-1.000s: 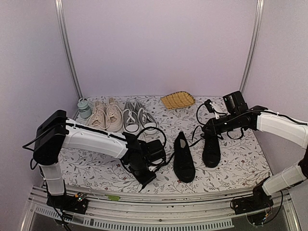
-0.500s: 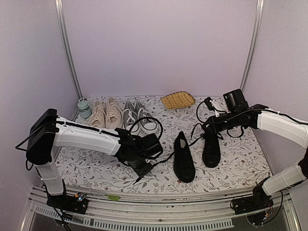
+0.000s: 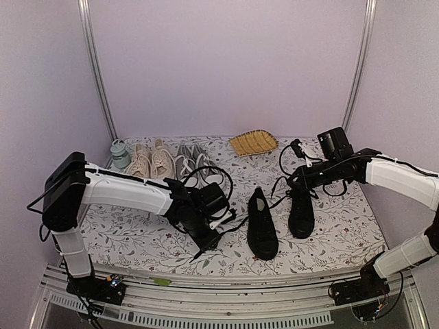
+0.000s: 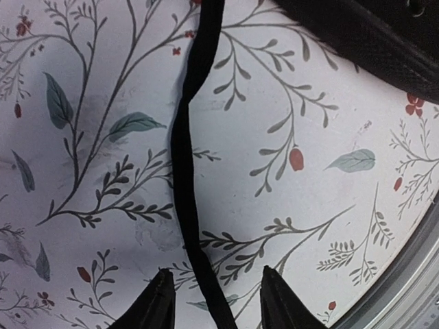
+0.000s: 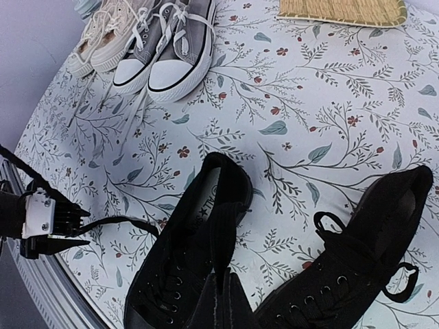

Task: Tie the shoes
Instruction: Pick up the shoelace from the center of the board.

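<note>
Opening is the change: the left pincer [image 4: 216,301], clamped a second ago, now stands released, its arm barely shifted. The black lace [image 4: 184,157] lies loose on the worktop [image 4: 322,226] between its tips, running ahead to a black shoe [image 3: 261,223]. The right pincer [image 5: 221,295] is clenched just over that shoe and its mate [image 3: 301,212], on what I cannot tell; a tug from there could drag the freed lace out from between the open tips, leaving the next pinch empty.

Matt black canvas shoes [image 5: 182,274] on smooth floral-print tablecloth [image 4: 322,103].
</note>
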Robot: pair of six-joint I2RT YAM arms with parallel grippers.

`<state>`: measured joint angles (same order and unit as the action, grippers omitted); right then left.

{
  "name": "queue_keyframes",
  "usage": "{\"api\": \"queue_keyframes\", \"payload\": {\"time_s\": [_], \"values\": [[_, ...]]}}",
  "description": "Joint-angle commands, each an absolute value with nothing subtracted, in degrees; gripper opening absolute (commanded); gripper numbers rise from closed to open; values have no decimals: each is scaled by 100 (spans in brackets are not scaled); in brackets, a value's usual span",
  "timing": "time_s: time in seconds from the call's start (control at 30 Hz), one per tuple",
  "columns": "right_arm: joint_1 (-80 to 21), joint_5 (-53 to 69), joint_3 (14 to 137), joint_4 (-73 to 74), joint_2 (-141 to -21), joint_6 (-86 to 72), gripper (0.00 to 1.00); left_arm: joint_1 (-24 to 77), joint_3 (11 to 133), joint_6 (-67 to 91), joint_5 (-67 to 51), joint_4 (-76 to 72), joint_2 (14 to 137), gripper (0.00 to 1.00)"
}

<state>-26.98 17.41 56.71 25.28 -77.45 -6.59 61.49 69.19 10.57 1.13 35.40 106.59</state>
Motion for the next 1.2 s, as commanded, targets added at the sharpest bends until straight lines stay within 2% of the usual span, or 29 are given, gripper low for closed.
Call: {"api": "queue_keyframes", "payload": {"time_s": [0.0,0.2,0.27,0.33,0.43,0.6,0.87,1.17], "values": [[-2689,1958,5789,2459,-7886,-627,0,5910,6831,1096,-223,3438,10946,41],[-2689,1943,5776,2446,-7867,-646,0,5816,6709,1183,-26,3537,11196,26],[-2689,1947,5773,2435,-7866,-657,0,5818,6683,1123,16,3589,11214,16],[-2690,1928,5782,2439,-7881,-668,0,5820,6619,1069,49,3588,11203,0],[-2691,1889,5790,2448,-7871,-693,0,5822,6573,1075,226,3507,11097,0],[-2687,1796,5747,2439,-7766,-805,0,5862,6674,1106,1274,3018,10499,0],[-2689,2717,5627,2147,-7741,-567,0,6447,6950,116,1736,2373,10088,0],[-2730,4526,6453,1858,-8903,267,0,6608,7234,-1226,326,1025,9581,0]]}}
